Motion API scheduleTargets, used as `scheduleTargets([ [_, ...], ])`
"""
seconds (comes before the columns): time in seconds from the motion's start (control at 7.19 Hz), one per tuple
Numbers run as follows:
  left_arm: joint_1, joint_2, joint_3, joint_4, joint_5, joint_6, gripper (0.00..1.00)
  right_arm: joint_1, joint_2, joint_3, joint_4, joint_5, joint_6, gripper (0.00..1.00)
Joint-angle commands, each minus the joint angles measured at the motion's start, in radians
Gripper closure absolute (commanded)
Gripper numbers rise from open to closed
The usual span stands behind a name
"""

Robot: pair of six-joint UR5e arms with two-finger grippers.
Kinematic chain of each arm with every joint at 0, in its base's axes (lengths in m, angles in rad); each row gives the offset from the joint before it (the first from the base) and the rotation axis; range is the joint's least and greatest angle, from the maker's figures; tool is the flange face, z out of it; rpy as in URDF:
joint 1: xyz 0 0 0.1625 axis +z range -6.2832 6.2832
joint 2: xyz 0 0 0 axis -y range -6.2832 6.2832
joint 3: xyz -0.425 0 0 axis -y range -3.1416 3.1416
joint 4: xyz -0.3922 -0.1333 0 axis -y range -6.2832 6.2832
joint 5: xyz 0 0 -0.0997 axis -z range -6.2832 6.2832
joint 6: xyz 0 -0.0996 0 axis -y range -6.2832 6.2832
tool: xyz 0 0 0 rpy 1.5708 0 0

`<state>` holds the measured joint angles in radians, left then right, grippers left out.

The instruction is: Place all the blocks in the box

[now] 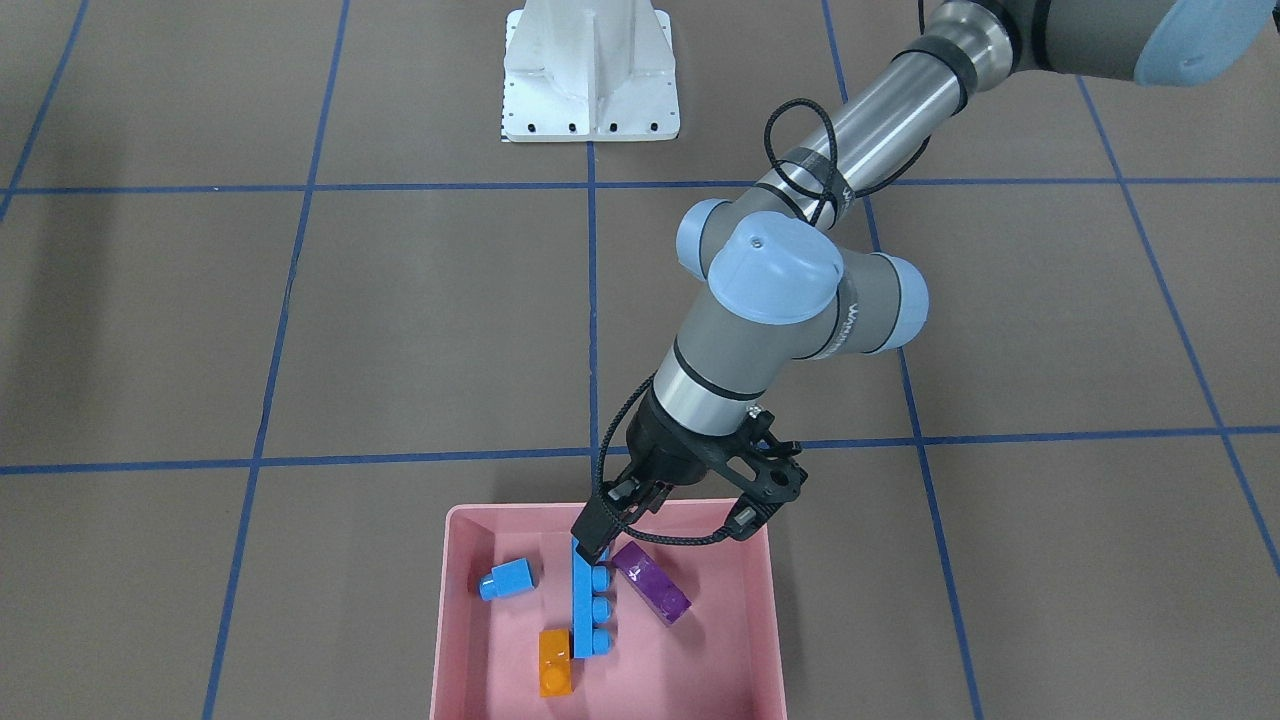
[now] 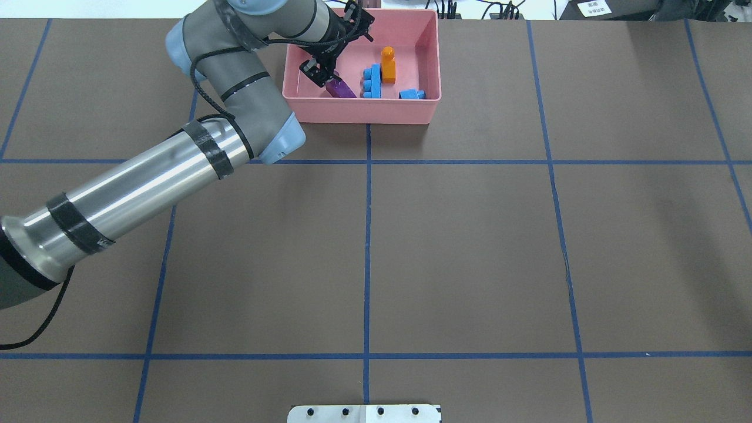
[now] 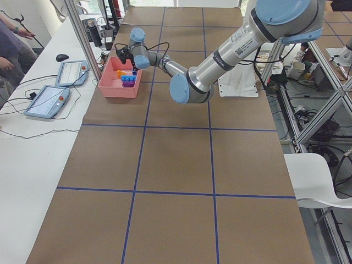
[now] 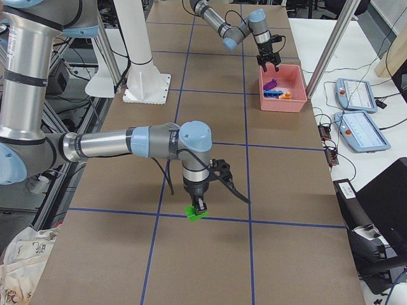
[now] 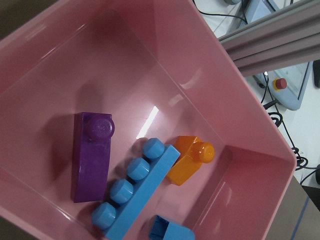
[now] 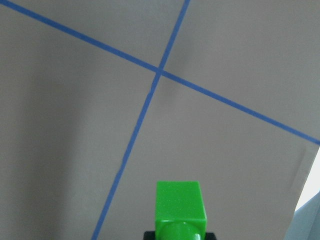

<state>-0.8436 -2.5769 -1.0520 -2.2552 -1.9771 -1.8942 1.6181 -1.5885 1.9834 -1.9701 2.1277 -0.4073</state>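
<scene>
The pink box [image 1: 450, 600] [image 2: 364, 111] [image 5: 200, 50] holds the orange block [image 1: 555, 662] [image 5: 187, 162], the long blue block [image 1: 590, 610] [image 5: 140, 195], the small blue block [image 1: 508, 580] [image 5: 170, 231] and the purple sloped block [image 1: 652, 582] [image 2: 341, 89] [image 5: 90, 155]. My left gripper [image 1: 670, 525] [image 2: 339, 44] hangs open and empty just above the box, over the purple block. My right gripper [image 4: 200, 204] is shut on the green block [image 4: 196, 213] [image 6: 180, 205], high above the table, far from the box.
The white robot base [image 1: 590, 70] [image 2: 364, 414] stands at the robot's table edge. Blue tape lines [image 6: 160, 72] cross the brown table. Two teach pendants [image 3: 47, 102] and cables lie on the white bench beyond the box.
</scene>
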Motion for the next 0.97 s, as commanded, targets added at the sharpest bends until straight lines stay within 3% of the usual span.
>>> scheduleTargets([
  [0.0, -0.073, 0.136, -0.174, 0.132, -0.06, 0.129, 0.0, -0.116, 0.302, -0.014, -0.212, 0.008, 0.098, 1.0],
  [0.28, -0.11, 0.278, -0.337, 0.224, -0.06, 0.252, 0.0, -0.261, 0.512, -0.034, -0.254, 0.02, 0.366, 1.0],
  [0.56, -0.141, 0.485, -0.526, 0.252, -0.058, 0.378, 0.0, -0.428, 0.711, -0.107, -0.189, 0.023, 0.67, 1.0],
  [0.7, -0.146, 0.56, -0.578, 0.252, -0.058, 0.432, 0.0, -0.51, 0.776, -0.18, -0.07, 0.018, 0.815, 1.0],
  [0.83, -0.156, 0.61, -0.603, 0.25, -0.058, 0.475, 0.0, -0.567, 0.818, -0.278, 0.127, 0.012, 0.946, 1.0],
])
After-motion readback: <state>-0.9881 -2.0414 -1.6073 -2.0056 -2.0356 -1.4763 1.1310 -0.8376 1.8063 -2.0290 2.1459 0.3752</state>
